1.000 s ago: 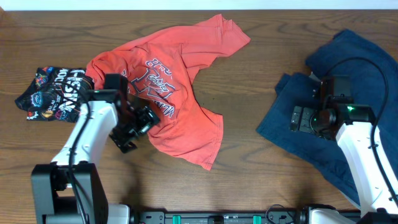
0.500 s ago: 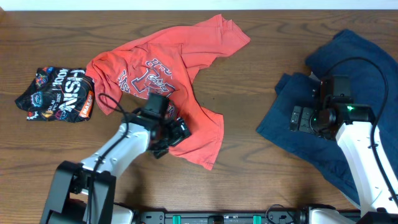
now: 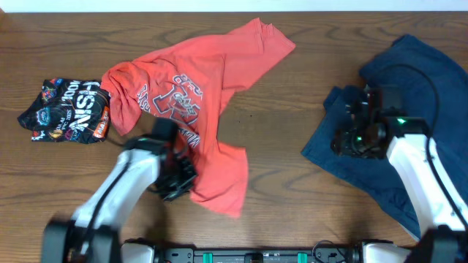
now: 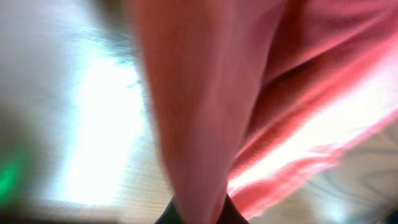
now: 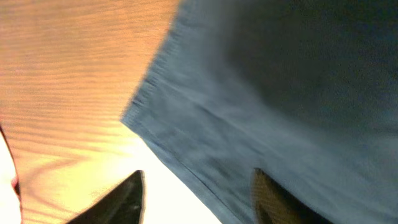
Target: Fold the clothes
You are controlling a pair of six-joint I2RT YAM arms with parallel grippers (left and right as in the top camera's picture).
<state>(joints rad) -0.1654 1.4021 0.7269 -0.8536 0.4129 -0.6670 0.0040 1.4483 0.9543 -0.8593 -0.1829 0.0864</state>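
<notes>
**Asker:** Starting closest in, what are your jaws doing?

**Robot:** My left gripper (image 4: 198,216) is pinching the coral-red T-shirt (image 3: 186,109) near its lower hem. In the left wrist view the blurred red cloth is running down into the narrow gap between my fingertips (image 4: 166,219), so I am judging those jaws as clamped on the fabric. My right gripper (image 5: 199,200) is closing, with its jaws about half open, gripping nothing. It is hovering just over the near left edge of the dark navy garment (image 3: 409,73).

**Asker:** And moving outward, how is the folding going?

**Robot:** It is hardly beginning, as I am reading it. The T-shirt is lying rumpled on the wooden table (image 3: 292,175), left of centre. Its chest print is facing up, its lower part is bunching beside my left gripper, and one sleeve is reaching toward the far edge. No clean fold is showing anywhere. The navy garment is lying in a loose heap at the right side, partly under my right arm, not yet flattened. At the far left a black printed bundle (image 3: 66,109) is sitting against the shirt's shoulder, though I cannot tell whether they are touching. Both garments are needing spreading flat, then folding.
</notes>
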